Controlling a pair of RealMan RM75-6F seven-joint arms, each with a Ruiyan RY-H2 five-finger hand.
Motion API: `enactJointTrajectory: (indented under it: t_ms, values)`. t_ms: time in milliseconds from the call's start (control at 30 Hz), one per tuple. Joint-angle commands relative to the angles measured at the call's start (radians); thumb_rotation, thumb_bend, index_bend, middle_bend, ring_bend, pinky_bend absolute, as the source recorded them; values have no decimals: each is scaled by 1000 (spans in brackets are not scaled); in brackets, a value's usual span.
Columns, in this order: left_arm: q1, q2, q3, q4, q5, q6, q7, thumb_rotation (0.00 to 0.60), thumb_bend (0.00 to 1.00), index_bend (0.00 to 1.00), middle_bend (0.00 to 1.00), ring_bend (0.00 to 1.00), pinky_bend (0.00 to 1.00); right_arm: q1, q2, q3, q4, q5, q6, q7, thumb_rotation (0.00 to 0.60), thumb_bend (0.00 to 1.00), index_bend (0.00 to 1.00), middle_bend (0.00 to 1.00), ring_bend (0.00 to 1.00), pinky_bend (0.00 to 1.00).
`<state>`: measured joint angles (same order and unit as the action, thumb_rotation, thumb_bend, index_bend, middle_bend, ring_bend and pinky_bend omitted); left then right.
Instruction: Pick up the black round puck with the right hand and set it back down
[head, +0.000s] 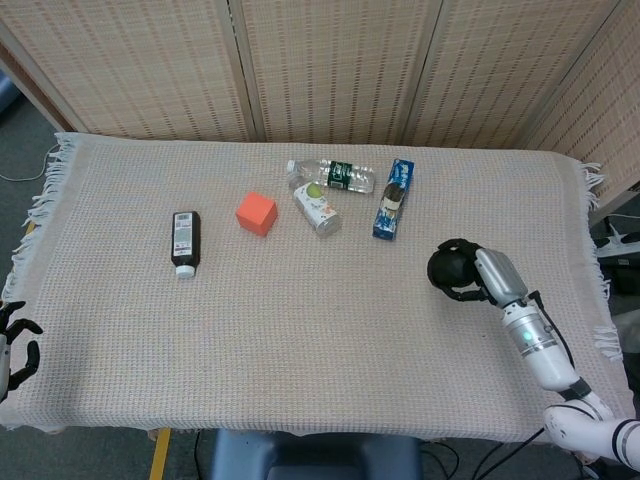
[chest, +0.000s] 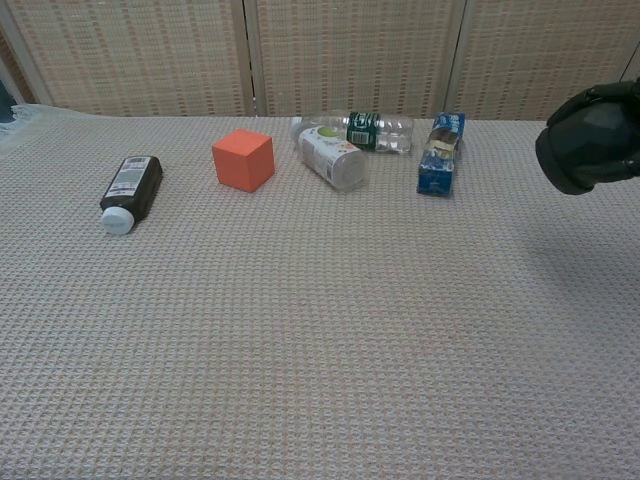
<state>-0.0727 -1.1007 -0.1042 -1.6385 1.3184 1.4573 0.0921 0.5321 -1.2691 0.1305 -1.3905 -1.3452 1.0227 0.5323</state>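
The black round puck (head: 449, 268) is gripped in my right hand (head: 478, 274) over the right part of the table. In the chest view the puck (chest: 588, 150) hangs at the right edge, above the cloth, with dark fingers (chest: 622, 168) wrapped around it and a faint shadow beneath. Most of the hand is cut off there. My left hand (head: 14, 345) sits off the table's front left corner, fingers apart and holding nothing.
On the woven cloth (head: 300, 330) lie a dark bottle (head: 185, 241), an orange cube (head: 256, 213), two plastic bottles (head: 322, 192) and a blue carton (head: 393, 198), all in the far half. A wicker screen (head: 330, 70) stands behind.
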Motion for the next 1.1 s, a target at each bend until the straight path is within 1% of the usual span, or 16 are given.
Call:
enactJointTrajectory:
  t_ms: [33,67,133,167,267,300,367,500,633,733,767,867,967,1100]
  values:
    - [0,1,0,0,0,0,0,600,545,463,172,91,282,-12,9,-6,17,-16,-32,-273,600,527,801,585,675,733]
    - [0,1,0,-1,-1,1,0,600,545,464,173,93,282,-24,-21,5,40,23,12,-406,600,527,802,586,679,736]
    - [1,2,-1,-2,-2,2,1,600,544,463,174,95,282,-39,-75,23,83,73,97,-619,600,527,802,586,685,742]
    - [2,3,-1,-2,-4,3,1,600,544,464,174,95,282,-47,-117,36,119,95,162,-742,600,527,802,586,685,743]
    - [3,5,-3,-5,-8,3,3,600,546,464,174,95,282,-55,-213,64,219,112,295,-938,600,527,802,586,685,748]
    - [3,5,-3,-6,-9,2,3,600,546,463,175,95,282,-55,-233,69,245,110,315,-958,600,527,802,586,685,749]
    - [2,6,-3,-7,-11,0,3,600,545,463,176,95,282,-54,-254,77,271,109,320,-941,600,527,802,586,685,744]
    - [0,7,-2,-8,-13,-4,6,600,545,464,177,95,283,-52,-262,75,291,97,310,-921,600,527,802,587,686,739]
    - [0,7,-2,-10,-14,-5,6,600,545,464,178,95,283,-54,-254,64,275,80,285,-874,600,527,802,586,686,738]
    - [0,7,-2,-11,-15,-6,6,600,545,463,177,95,283,-57,-198,51,176,91,192,-772,600,527,802,586,686,737]
    - [0,7,-2,-11,-15,-7,6,600,546,463,178,95,283,-55,-158,47,114,108,130,-718,600,527,802,586,686,737]
    - [-1,7,-1,-11,-14,-9,8,600,545,464,178,95,283,-42,-52,45,-23,160,-29,-613,600,527,800,586,685,736]
    - [-2,7,1,-12,-14,-10,10,600,545,463,179,96,284,-26,1,42,-71,196,-116,-585,600,528,799,586,685,735]
    - [-2,8,0,-13,-16,-12,11,600,545,464,181,97,285,-11,4,43,-66,230,-150,-592,600,527,792,586,679,731]
